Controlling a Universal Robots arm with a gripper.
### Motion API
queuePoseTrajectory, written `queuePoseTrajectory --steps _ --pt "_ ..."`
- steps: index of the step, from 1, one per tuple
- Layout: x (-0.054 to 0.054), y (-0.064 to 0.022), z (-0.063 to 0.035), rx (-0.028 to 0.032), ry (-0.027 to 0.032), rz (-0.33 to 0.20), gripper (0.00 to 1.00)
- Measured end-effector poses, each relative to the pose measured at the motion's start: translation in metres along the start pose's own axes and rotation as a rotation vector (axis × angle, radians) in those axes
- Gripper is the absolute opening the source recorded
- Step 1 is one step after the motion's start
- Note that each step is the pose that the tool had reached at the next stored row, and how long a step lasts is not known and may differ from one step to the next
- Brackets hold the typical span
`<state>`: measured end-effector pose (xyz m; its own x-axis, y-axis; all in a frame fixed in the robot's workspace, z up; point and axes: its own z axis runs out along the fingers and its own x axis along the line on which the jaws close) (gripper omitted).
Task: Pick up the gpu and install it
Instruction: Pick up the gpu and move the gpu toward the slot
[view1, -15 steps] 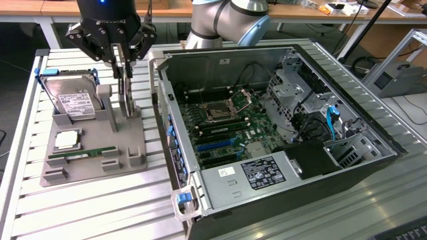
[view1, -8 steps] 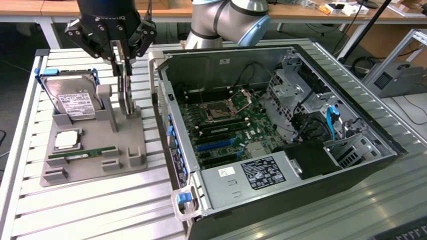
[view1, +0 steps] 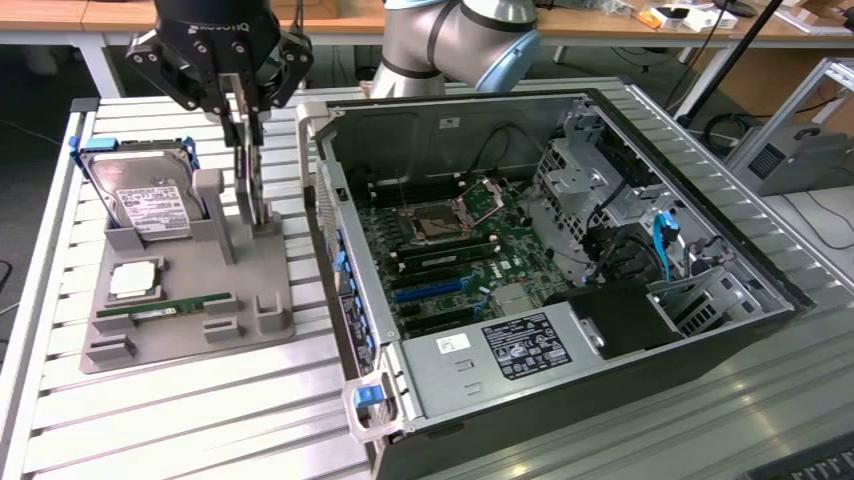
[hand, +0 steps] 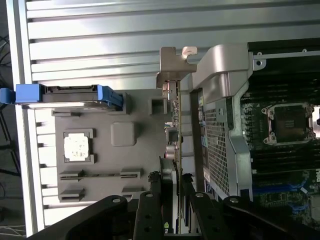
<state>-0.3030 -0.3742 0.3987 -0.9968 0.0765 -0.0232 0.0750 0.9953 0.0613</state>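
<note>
The gpu (view1: 248, 175) is a thin dark card standing on edge in the grey fixture (view1: 187, 340), just outside the open computer case (view1: 441, 120). My black gripper (view1: 247, 115) hangs over it, one finger on each side of the card's upper part, shut on it. The card's lower edge is still down at the fixture's stand. In the wrist view the gpu (hand: 175, 120) runs edge-on, with its silvery bracket (hand: 172, 65) at the far end. There my gripper (hand: 172, 185) clamps the near end between its fingers (hand: 152, 200).
On the fixture also sit a hard drive (view1: 144, 195) with blue rails, a processor chip (view1: 134, 280) and a green memory stick (view1: 167, 305). The case's motherboard (view1: 441, 240) lies exposed, with drive cages and cables on the exterior view's right. All rests on a slatted metal table (view1: 200, 420).
</note>
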Motion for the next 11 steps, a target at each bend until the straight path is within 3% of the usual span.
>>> queuePoseTrajectory --steps 11 --pt "-0.0002 0.0006 -0.0101 -0.0054 0.0004 0.000 0.27"
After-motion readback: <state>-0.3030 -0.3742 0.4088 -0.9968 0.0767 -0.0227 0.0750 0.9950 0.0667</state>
